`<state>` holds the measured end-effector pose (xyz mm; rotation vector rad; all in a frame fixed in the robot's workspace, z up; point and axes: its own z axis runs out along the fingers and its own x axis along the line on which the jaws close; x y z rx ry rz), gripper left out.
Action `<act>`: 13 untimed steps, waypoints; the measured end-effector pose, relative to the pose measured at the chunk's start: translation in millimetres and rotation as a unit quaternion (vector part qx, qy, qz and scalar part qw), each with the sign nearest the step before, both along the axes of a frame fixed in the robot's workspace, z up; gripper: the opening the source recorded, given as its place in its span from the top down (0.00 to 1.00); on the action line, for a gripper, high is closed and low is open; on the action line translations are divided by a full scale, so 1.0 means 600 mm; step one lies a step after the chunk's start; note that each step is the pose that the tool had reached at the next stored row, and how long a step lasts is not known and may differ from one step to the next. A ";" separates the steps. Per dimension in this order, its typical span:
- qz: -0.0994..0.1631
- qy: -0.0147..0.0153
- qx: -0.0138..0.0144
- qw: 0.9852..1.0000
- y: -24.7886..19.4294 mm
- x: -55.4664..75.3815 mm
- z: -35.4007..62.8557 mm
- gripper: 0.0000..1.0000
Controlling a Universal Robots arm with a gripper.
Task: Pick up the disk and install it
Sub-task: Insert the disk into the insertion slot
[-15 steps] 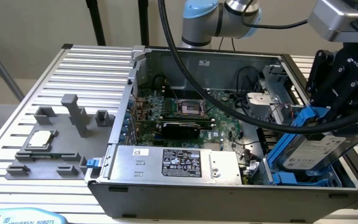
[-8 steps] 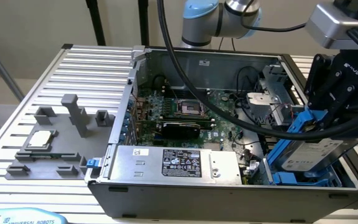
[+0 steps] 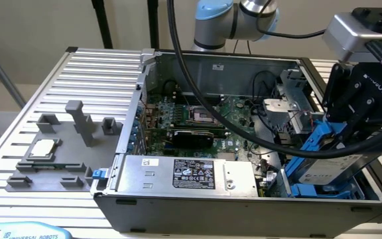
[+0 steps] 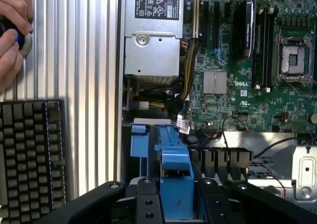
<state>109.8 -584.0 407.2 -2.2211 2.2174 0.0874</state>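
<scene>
Over the drive bay (image 3: 316, 190) at the exterior view's right end of the open computer case (image 3: 244, 211), the black pincer (image 3: 342, 143) is clamped on the disk (image 3: 328, 169). The disk is a silver drive with a white label and blue rails. It hangs tilted, its lower end down among the bay's blue plastic parts; whether it touches them I cannot tell. From the wrist, the fingers (image 4: 148, 202) sit on either side of the blue rail (image 4: 176, 182). Beside the bay lie the power supply (image 3: 191, 174) and the motherboard (image 3: 234, 110) with its CPU socket (image 3: 201, 115). On the ribbed bench (image 3: 98, 69) outside the case, a grey fixture (image 3: 48, 172) carries a CPU chip (image 3: 42, 148). A keyboard (image 4: 29, 154) and a person's hand (image 4: 12, 33) rest on the bench.
</scene>
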 end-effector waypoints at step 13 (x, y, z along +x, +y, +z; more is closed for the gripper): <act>0.001 0.000 0.000 1.000 -0.0069 -0.002 -0.021 0.67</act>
